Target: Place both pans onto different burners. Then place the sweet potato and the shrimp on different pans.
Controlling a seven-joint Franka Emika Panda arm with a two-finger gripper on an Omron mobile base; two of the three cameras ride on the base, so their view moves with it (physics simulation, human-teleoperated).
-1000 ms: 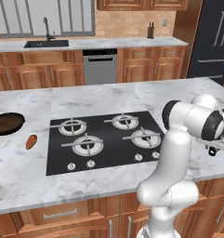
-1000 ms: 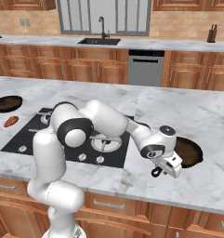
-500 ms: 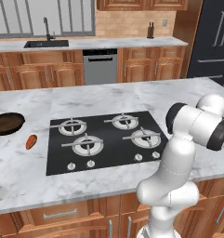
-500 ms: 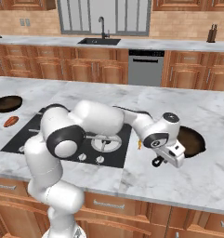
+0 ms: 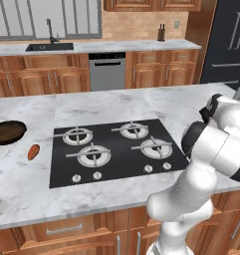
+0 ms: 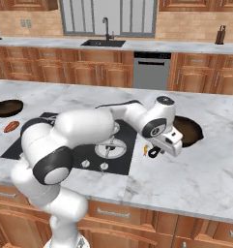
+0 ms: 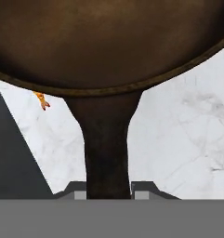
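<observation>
- Left base view: the black cooktop (image 5: 114,152) sits in the marble counter (image 5: 32,189) with four burners (image 5: 94,155) on it, all bare.
- One pan (image 5: 7,132) lies on the counter at the far left, well apart from the cooktop; its dark brown inside faces up.
- The sweet potato (image 5: 33,151) lies on the counter between that pan and the cooktop's left edge, near both but touching neither.
- The white arm (image 5: 211,149) rises at the lower right and bends off toward the right edge.
- Right base view: the arm reaches across the cooktop (image 6: 84,152) to the counter on its right, where the gripper (image 6: 156,152) is low at the handle of the second pan (image 6: 188,131).
- This pan is held above the counter right of the cooktop, off every burner.
- The shrimp (image 6: 145,150) lies on the counter just beside the gripper, by the cooktop's right edge.
- The first pan (image 6: 7,107) and the sweet potato (image 6: 11,127) show at the far left.
- Hand view: the second pan (image 7: 108,42) spans the top, and its handle (image 7: 106,153) runs down between the two fingertips (image 7: 145,189).
- The jaws pinch the handle from both sides.
- The shrimp (image 7: 42,101) lies on the marble just under the pan's rim, left of the handle.
</observation>
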